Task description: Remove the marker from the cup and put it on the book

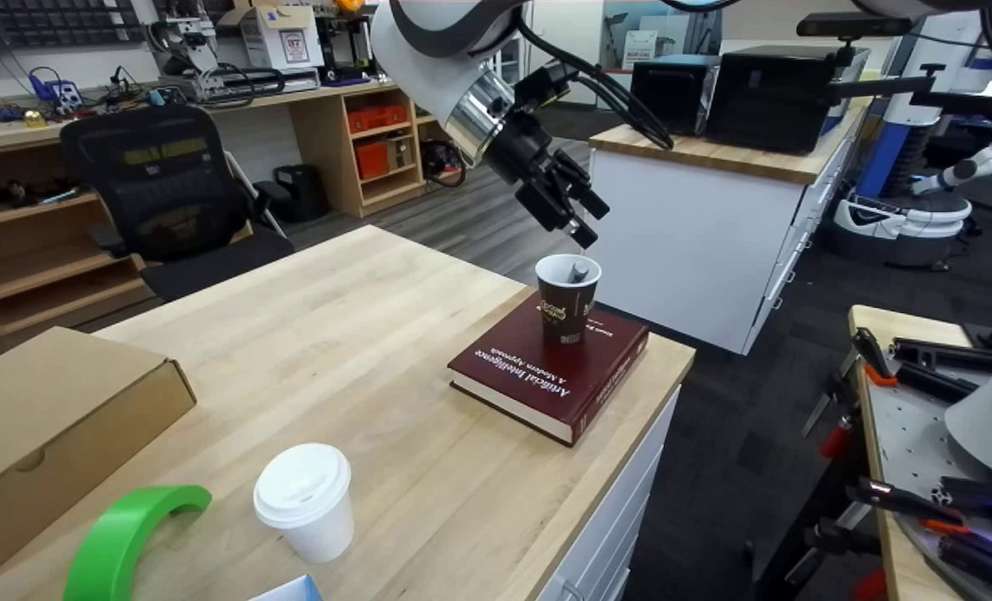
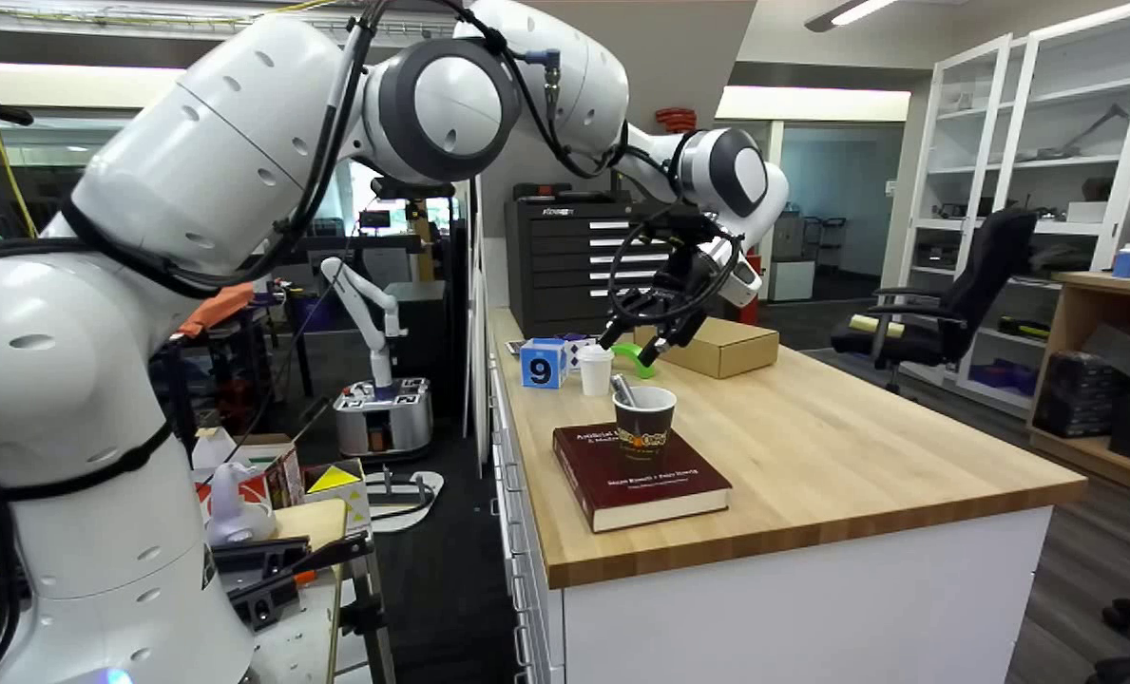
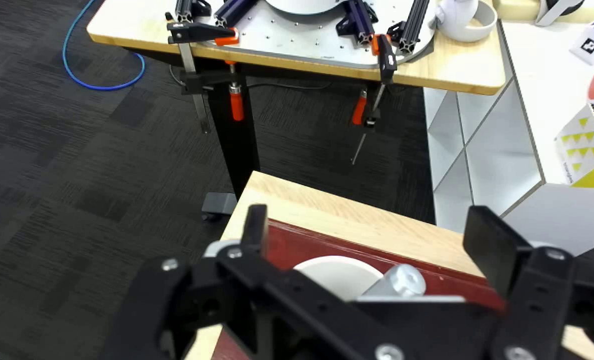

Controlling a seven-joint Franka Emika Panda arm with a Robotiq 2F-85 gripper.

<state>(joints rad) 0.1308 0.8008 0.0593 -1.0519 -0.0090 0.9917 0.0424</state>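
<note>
The brown paper cup (image 1: 564,310) stands upright on the dark red book (image 1: 496,363). In an exterior view the cup (image 2: 644,435) and the book (image 2: 584,465) also show. The marker, a short grey stick, leans in the cup and pokes above its rim in one exterior view (image 1: 578,273) (image 2: 622,389). My gripper (image 1: 593,221) is open and empty, tilted, above the cup. In the wrist view the fingers (image 3: 371,225) are wide apart. The marker's end (image 3: 404,281) and part of the cup's inside (image 3: 339,274) show between them, partly hidden by the gripper body.
The book lies near the table's corner and edge. On the table also stand a white lidded cup (image 1: 316,509), a green arch (image 1: 116,542), a cardboard box (image 1: 62,417) and a blue number block (image 2: 544,364). A clamped robot stand (image 3: 326,65) is across a gap.
</note>
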